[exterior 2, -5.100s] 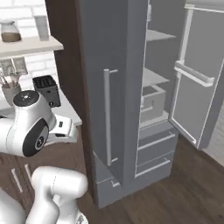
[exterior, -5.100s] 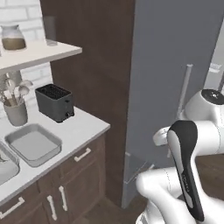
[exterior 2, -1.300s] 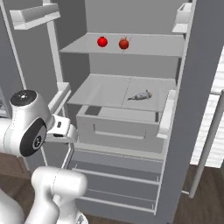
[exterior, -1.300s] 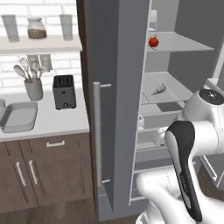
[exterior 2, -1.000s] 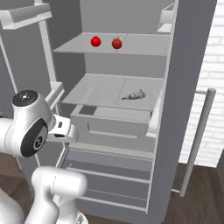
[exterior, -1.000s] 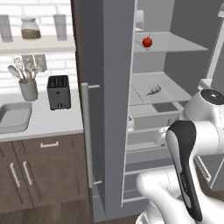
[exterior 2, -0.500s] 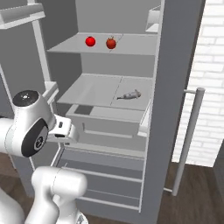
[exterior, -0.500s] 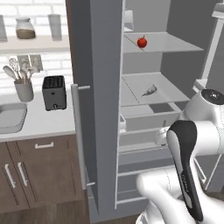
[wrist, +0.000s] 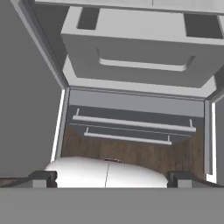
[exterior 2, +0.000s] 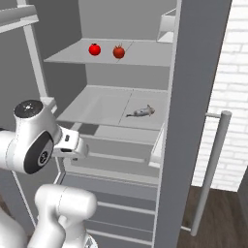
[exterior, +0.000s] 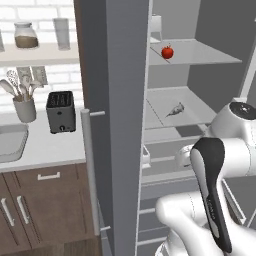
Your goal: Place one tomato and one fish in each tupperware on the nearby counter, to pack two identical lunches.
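1. Shifted with the driving base: both base views, now squarely on open grey fridge [exterior 2: 121,145]; red round tomatoes [exterior 2: 94,49] on upper shelf, small grey fish [exterior 2: 141,112] on shelf below.
2. Gripper [wrist: 109,175] wide open, empty, aimed down at lower drawers.
3. Pale worktop counter [exterior: 45,145] left, past black toaster [exterior: 60,111].
4. Grey fridge door [exterior: 117,125] between shelves and counter; nothing packed yet.

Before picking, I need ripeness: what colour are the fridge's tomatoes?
Red, both tomatoes; clearest in the right base view.

Lunch items sat in the open fridge.
Two round red tomatoes [exterior 2: 95,49] [exterior 2: 118,52] side by side on upper shelf; small grey fish [exterior 2: 141,112] lay flat one shelf below; light-grey tupperware tray [exterior: 10,143] on pale worktop [exterior: 45,149].
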